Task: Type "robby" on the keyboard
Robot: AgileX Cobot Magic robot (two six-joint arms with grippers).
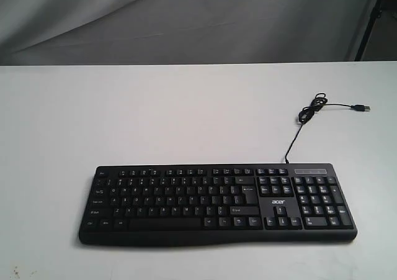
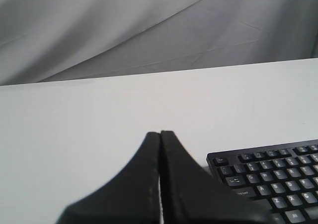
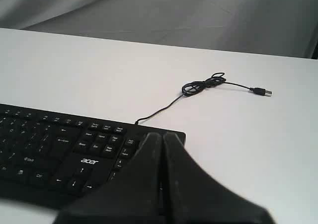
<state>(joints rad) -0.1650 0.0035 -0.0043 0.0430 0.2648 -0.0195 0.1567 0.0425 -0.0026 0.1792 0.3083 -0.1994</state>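
The wide black keyboard (image 1: 217, 202) with white legends, a number pad and an "acer" logo lies near the table's front edge. Its thin black cable (image 1: 307, 115) runs back to a loose coil and a USB plug (image 1: 361, 108). No arm shows in the exterior view. In the left wrist view my left gripper (image 2: 160, 133) is shut with nothing in it, beside the keyboard's (image 2: 273, 184) Esc corner. The right wrist view shows my right gripper (image 3: 162, 134) shut and empty over the number-pad end of the keyboard (image 3: 59, 144), with the cable (image 3: 203, 85) beyond.
The white table (image 1: 155, 118) carries only the keyboard and cable. A grey cloth backdrop (image 1: 186, 19) hangs behind the table's far edge. A dark stand leg (image 1: 371, 19) stands at the back right.
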